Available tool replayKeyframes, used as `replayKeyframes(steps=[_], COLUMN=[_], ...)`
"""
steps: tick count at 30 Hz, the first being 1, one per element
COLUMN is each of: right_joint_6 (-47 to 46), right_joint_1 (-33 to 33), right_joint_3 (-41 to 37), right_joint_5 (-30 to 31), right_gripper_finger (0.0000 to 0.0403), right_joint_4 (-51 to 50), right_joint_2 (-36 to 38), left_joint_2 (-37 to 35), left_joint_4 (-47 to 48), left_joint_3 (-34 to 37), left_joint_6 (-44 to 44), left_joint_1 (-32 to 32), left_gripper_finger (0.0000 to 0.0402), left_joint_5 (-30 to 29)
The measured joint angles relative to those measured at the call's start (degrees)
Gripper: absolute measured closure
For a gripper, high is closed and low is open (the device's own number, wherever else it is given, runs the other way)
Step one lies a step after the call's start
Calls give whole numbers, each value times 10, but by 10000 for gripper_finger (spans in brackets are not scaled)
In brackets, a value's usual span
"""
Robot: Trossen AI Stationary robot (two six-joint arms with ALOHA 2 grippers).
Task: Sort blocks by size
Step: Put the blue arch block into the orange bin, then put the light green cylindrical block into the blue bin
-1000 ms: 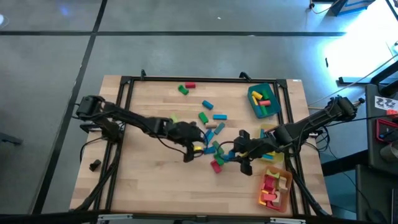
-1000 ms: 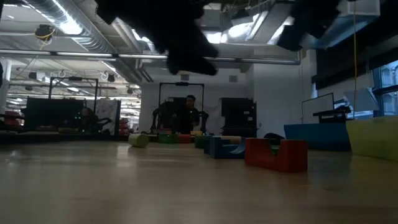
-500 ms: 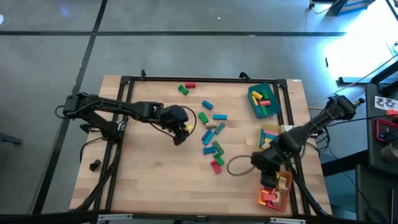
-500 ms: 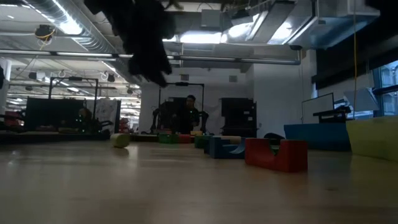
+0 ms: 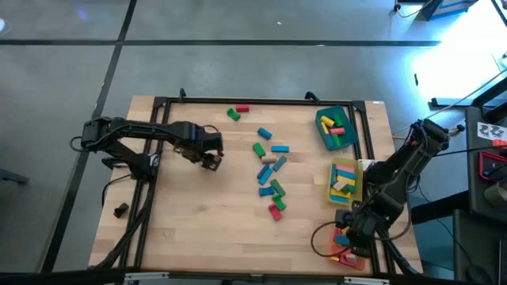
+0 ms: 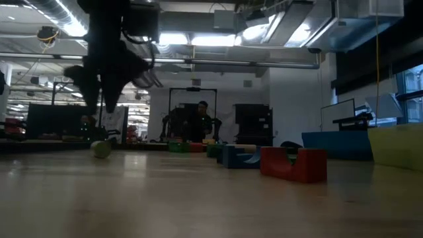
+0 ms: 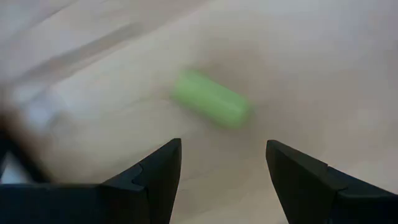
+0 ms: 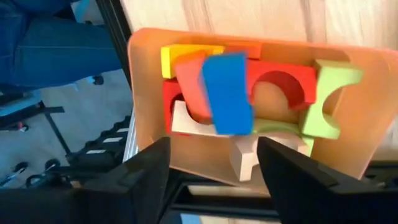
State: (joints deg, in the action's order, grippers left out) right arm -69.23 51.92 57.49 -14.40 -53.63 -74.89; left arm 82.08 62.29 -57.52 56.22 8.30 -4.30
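Note:
Loose blocks [image 5: 269, 170] in red, green, blue and plain wood lie on the table's middle. My left gripper [image 5: 210, 158] is open above the table's left half. A green cylinder [image 7: 211, 99] lies on the bare wood ahead of its fingers, and also shows in the low view [image 6: 100, 149]. My right gripper [image 5: 346, 237] hangs open over the orange tray [image 8: 140, 112] at the near right corner. A blue block [image 8: 227, 93] lies tilted on the red, yellow, green and plain blocks in that tray.
A teal tray [image 5: 323, 131] with a few blocks stands at the far right. A yellow tray [image 5: 358, 176] with blocks is between it and the orange one. A small dark lump [image 5: 120, 210] lies on the table's left side. A person stands in the room beyond the table [image 6: 201, 119].
My left gripper has gone from the middle pile toward the table's left edge, and the green cylinder has rolled left along the table. My right gripper has swung from the middle pile toward the near right corner, over the orange tray.

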Motion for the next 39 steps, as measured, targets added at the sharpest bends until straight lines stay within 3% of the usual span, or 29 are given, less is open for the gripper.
replayKeyframes(steps=[4, 12, 21, 26, 31, 39], right_joint_6=[0, 6, 51, 52, 52, 53], right_joint_1=[4, 2, 2, 2, 2, 2], right_joint_3=[0, 0, 0, 0, 0, 0], right_joint_5=[29, 98, 108, 128, 147, 186], right_gripper_finger=[148, 155, 162, 162, 162, 162], right_joint_4=[3, 2, -2, -2, -2, -1], right_joint_2=[0, 0, 0, 0, 0, 0], left_joint_2=[0, 0, 0, -1, -1, -3], left_joint_4=[15, 10, -146, -158, -160, -188], left_joint_3=[8, 96, 196, 215, 216, 217], left_joint_6=[122, 318, 424, 431, 370, 275], left_joint_1=[0, -15, -38, -58, -65, -65], left_gripper_finger=[183, 183, 183, 183, 189, 286], left_joint_5=[-27, -20, 8, 4, 0, 0])
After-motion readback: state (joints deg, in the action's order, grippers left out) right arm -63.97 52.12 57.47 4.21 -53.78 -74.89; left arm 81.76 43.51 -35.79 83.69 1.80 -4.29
